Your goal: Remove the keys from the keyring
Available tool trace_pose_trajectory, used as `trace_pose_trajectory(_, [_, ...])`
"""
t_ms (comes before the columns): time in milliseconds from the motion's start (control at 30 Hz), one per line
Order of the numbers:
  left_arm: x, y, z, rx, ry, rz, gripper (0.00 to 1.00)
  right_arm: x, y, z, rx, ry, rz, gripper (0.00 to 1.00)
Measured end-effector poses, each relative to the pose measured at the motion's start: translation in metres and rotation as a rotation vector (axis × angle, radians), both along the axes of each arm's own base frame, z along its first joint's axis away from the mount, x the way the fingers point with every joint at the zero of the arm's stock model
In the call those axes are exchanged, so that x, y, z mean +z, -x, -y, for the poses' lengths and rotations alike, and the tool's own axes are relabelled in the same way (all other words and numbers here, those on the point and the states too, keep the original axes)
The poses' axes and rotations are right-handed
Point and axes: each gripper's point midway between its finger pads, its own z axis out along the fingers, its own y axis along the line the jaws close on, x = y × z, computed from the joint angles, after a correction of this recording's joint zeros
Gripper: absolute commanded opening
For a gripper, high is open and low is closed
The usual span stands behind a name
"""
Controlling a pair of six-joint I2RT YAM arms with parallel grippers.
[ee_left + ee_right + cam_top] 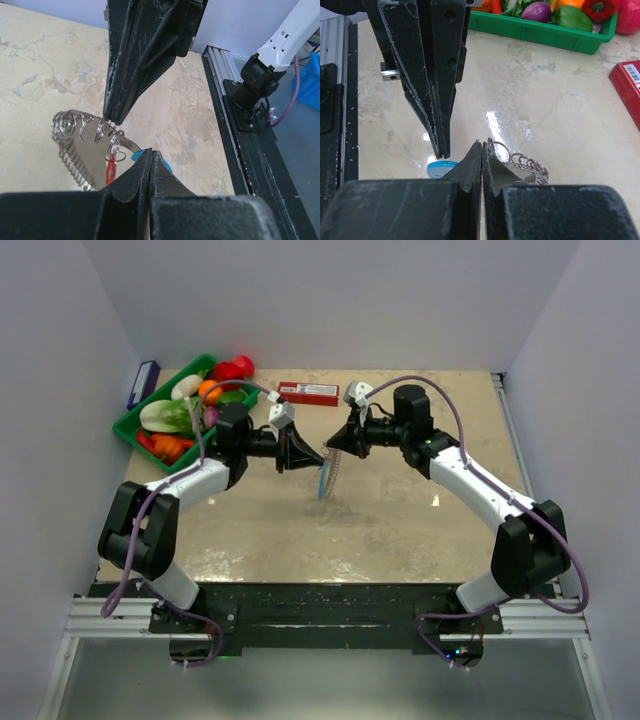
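On the arm side of the long red box [308, 393], the thin floppy blue-and-wire keyring [325, 478] hangs lengthwise down toward the bench [400, 530], with a silvery wire coil fringing it below both arms' tips. My right fingers pinch it; whether the left fingers grip, I cannot tell.

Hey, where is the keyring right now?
In the top view, the keyring hangs above the middle of the table, pinched by the right gripper, with the left gripper's tip beside it.
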Motion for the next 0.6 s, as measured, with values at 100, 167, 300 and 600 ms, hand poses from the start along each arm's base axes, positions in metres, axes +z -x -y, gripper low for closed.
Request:
trace_pose_trajectory(100, [-0.002, 0.005, -0.001, -0.014, 0.003, -0.015, 0.00, 0.000, 0.000, 0.000, 0.000, 0.000, 0.000, 0.00])
trace_pose_trajectory(167, [-0.001, 0.007, -0.001, -0.024, 0.009, -0.022, 0.00, 0.000, 0.000, 0.000, 0.000, 0.001, -0.003, 0.00])
trace_pose_trajectory(300, [0.002, 0.010, -0.001, -0.039, 0.022, -0.021, 0.00, -0.001, 0.003, 0.001, 0.006, 0.011, -0.020, 0.00])
trace_pose_trajectory(600, [0.013, 0.008, -0.013, -0.025, 0.031, 0.010, 0.00, 0.032, 0.012, 0.012, 0.140, 0.061, 0.095, 0.00])
